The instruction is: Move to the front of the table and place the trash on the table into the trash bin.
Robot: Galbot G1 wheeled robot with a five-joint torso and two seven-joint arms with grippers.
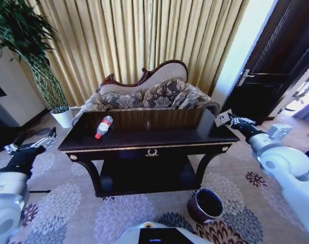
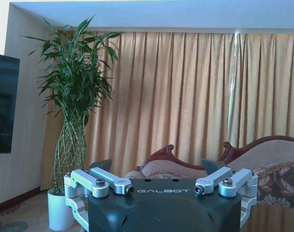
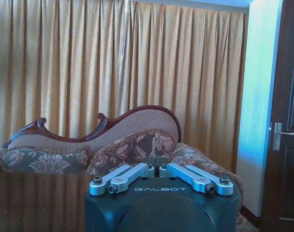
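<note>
On the tabletop (image 1: 170, 124), nr its left edge: a plastic bottle (image 1: 103, 126) lying flat.
Looks light, slick, crushable; best gripped mid-body. Left end effector (image 2: 162, 189) released, right end effector (image 3: 158, 170) clenched; bin (image 1: 206, 205) on floor front-right.

"GALBOT" printed in pale letters on the dark housing of the left gripper (image 2: 163, 166), lower centre; same word on the right gripper (image 3: 158, 159). Bottle label unreadable.

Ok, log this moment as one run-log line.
base: fronting table | bottle: lying on tabletop | trash bin: on floor, front right | left gripper: open, off table's left end | right gripper: shut, at right end
</note>
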